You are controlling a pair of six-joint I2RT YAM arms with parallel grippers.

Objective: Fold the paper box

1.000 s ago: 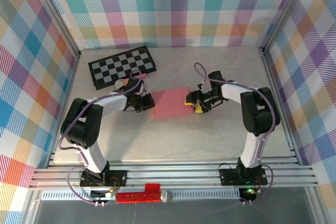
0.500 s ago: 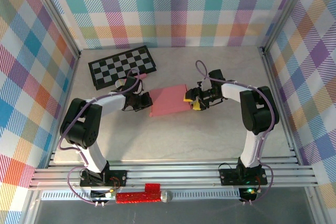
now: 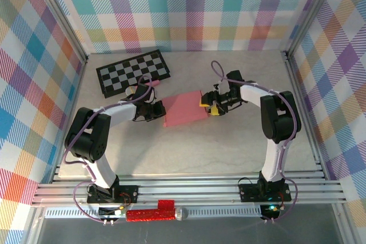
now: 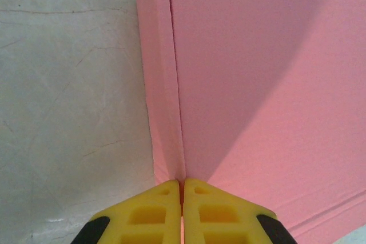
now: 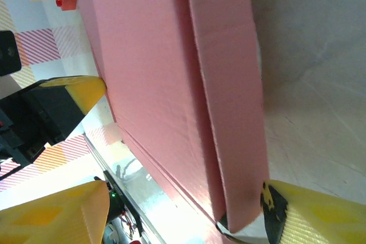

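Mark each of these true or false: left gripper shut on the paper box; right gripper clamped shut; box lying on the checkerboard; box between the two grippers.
1. The left gripper is shut on the paper box. True.
2. The right gripper is clamped shut. False: its fingers stand wide apart around the box's edge.
3. The box lies on the checkerboard. False: it sits on the table, apart from the board.
4. The box sits between the two grippers. True.
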